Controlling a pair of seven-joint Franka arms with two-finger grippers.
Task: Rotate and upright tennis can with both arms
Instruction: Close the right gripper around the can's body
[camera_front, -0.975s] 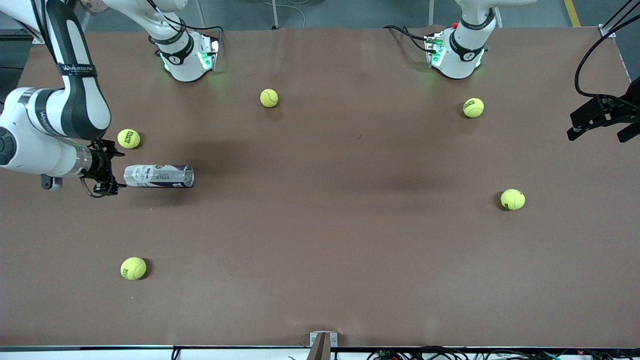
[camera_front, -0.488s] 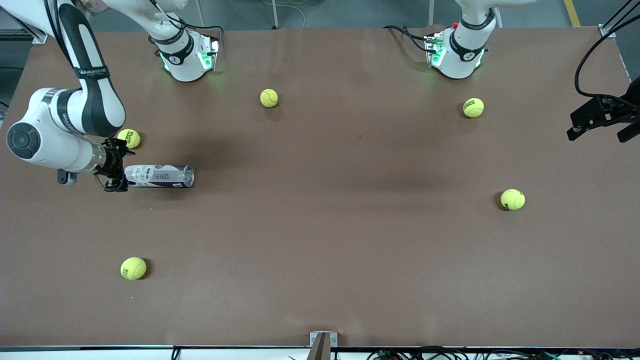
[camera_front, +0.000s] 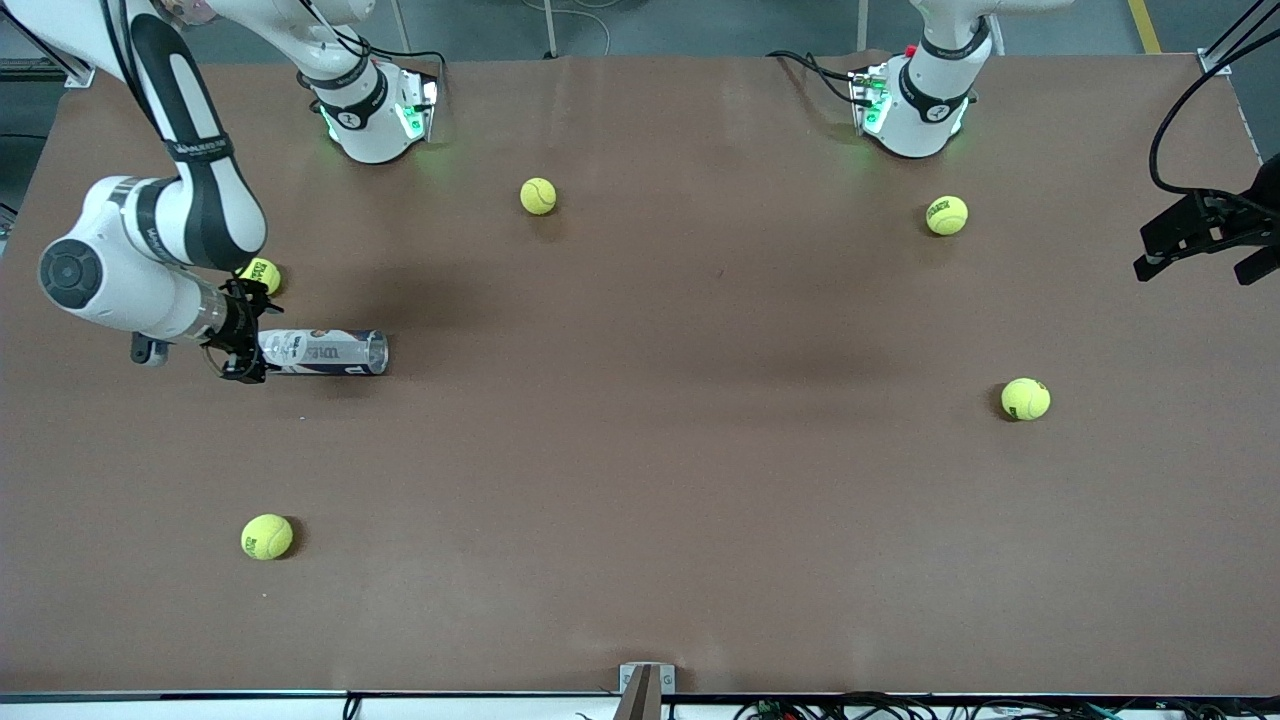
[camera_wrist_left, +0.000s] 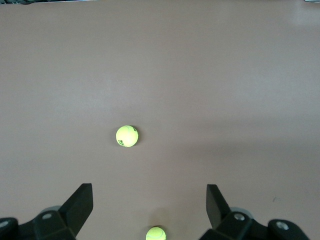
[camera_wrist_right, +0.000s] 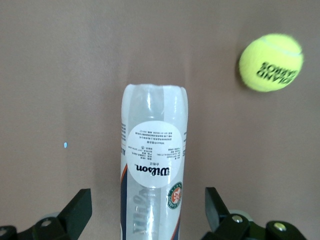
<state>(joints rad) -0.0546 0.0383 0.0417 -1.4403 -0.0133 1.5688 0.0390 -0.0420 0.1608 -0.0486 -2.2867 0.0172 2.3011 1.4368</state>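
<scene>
Tennis can (camera_front: 322, 352) lies on its side toward the right arm's end of the table.
Right gripper (camera_front: 246, 344) fingers (camera_wrist_right: 75, 210) spread wide, straddling its end, not gripping. Left gripper (camera_front: 1200, 235) waits, fingers spread, empty.

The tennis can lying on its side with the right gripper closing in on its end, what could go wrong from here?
1. The tennis can is round and lies flat, so a nudge from the open right gripper could roll or slide it away.
2. A tennis ball sits close beside the right gripper; the arm may knock it.
3. The left gripper waits open at the table's other end, so help would arrive late.
</scene>
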